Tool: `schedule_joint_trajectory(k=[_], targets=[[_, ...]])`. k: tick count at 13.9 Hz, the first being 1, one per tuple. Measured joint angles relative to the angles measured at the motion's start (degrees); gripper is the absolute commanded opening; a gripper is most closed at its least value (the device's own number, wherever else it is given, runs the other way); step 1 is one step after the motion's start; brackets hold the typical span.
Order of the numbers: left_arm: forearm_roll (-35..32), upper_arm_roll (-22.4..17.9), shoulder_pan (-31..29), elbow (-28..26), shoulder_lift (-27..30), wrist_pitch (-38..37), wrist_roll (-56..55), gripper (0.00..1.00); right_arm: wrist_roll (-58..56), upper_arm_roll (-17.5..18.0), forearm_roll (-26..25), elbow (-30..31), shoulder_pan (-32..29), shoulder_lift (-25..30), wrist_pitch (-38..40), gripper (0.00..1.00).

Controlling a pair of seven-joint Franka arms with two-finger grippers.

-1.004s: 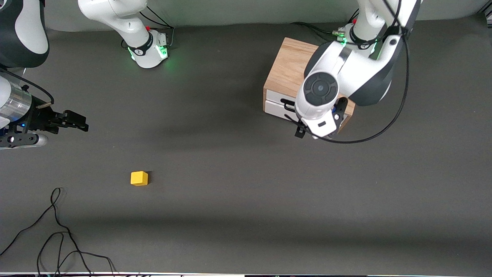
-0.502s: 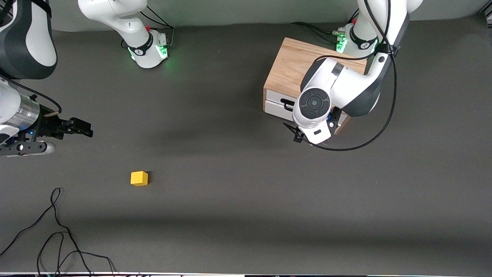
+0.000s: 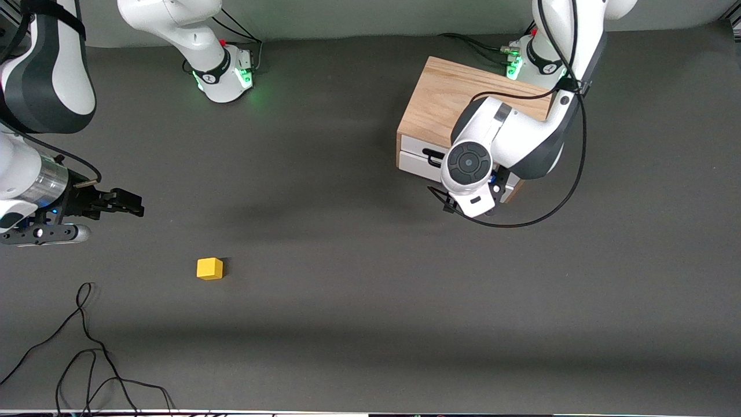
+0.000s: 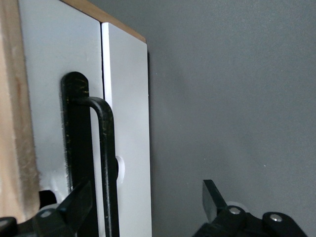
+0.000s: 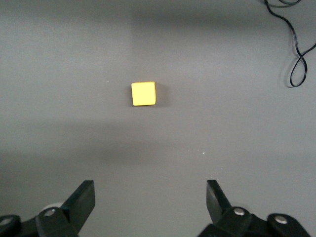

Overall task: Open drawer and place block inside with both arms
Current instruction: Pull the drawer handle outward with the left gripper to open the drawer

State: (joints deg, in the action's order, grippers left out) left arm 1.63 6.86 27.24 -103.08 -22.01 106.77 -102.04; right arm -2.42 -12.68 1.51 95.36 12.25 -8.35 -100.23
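Matte grey table (image 3: 347, 324) bears yellow cube (image 3: 209, 269).

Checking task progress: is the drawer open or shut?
Shut: the drawer front sits flush with the cabinet face, its handle not yet gripped.

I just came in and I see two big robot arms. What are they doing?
They are getting ready to put the yellow block into a drawer of the wooden cabinet. The left gripper is open right at the drawer's black handle, and the drawer is shut. The right gripper is open in the air above the table with the block lying ahead of it, not picked up yet.
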Motion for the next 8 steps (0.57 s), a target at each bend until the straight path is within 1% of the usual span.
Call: schedule_joint_trajectory(k=[8], targets=[[0.00,0.06,1.07,-1.39,-1.26,2.09,0.00,1.00,0.00,0.03,0.00,0.75,0.00,-0.98,-0.17,1.00]])
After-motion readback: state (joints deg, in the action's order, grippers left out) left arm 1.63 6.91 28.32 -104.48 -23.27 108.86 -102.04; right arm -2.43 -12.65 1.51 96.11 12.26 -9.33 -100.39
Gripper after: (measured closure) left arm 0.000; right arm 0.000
